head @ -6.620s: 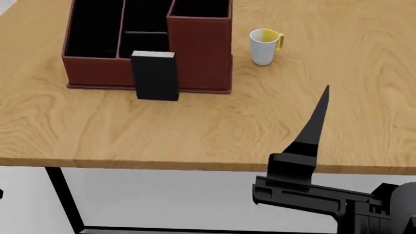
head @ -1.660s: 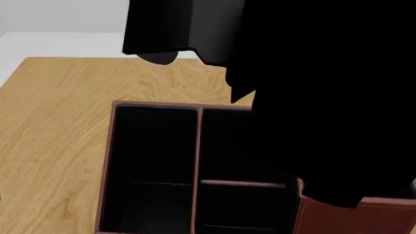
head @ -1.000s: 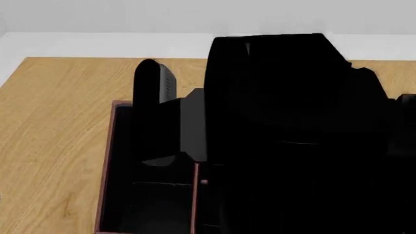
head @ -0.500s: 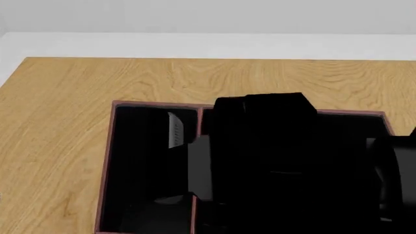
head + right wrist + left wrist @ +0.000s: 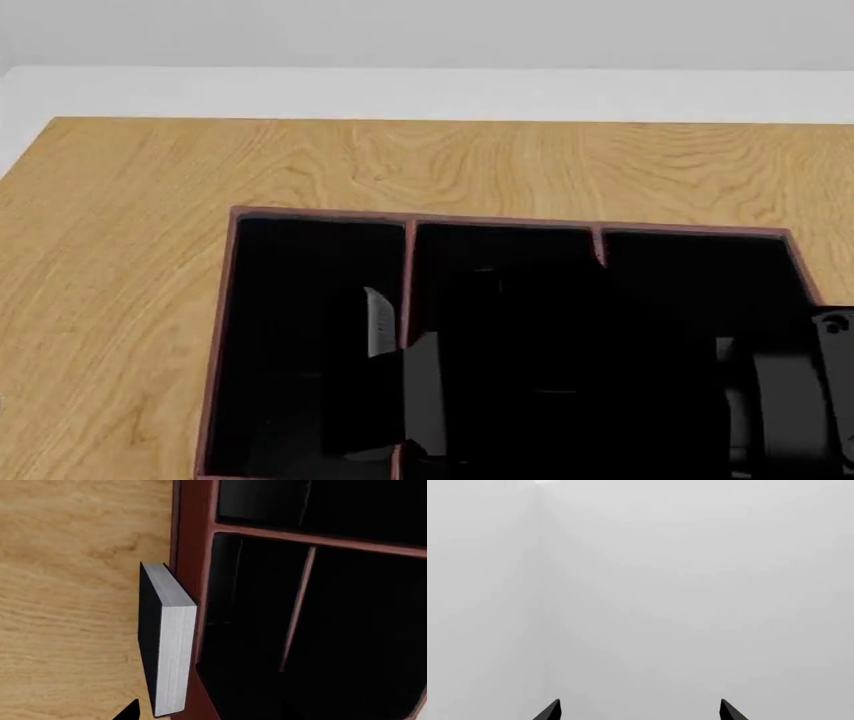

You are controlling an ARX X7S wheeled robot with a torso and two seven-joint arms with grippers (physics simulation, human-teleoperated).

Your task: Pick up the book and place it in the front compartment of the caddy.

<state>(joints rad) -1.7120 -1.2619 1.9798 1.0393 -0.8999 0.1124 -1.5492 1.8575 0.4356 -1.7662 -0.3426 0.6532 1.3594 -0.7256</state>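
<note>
Black book [image 5: 167, 652] upright, broadside against caddy [image 5: 193, 555] outer wall.

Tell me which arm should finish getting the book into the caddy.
Right. Its wrist camera has the book close by the caddy wall, and the right arm hangs over the caddy. The left gripper faces only blank grey.

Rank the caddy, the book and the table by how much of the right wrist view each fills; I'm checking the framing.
1. caddy: over half the frame.
2. table: the bare wood strip.
3. book: smallest, though nearness to the camera enlarges it.
</note>
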